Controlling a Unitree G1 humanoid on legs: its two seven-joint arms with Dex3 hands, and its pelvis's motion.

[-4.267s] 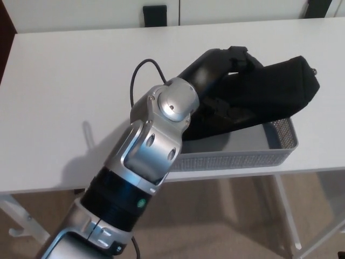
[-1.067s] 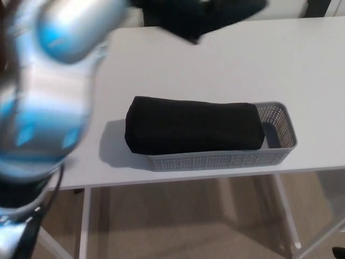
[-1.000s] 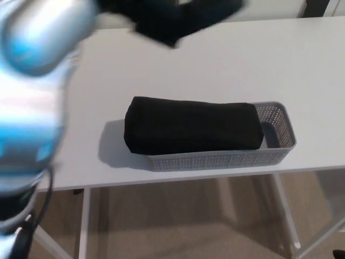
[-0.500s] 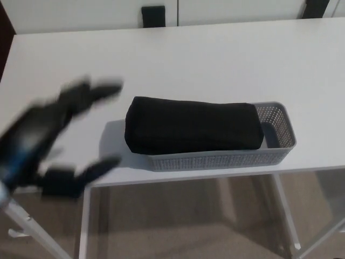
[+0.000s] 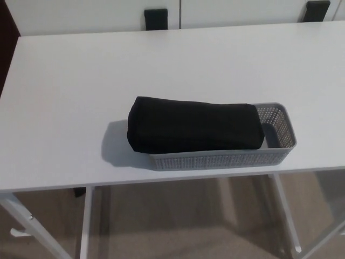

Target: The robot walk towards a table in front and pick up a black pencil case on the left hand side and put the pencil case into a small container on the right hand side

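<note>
Neither hand is in view, so grip and nearness cannot be told.
Black pencil case [image 5: 194, 128] lies in the grey container [image 5: 226, 160], long axis left to right, left end past the rim; placing looks done.

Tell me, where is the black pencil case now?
In the head view, the black pencil case lies in the grey container at the front of the table, slightly right of centre, its left end overhanging.
</note>
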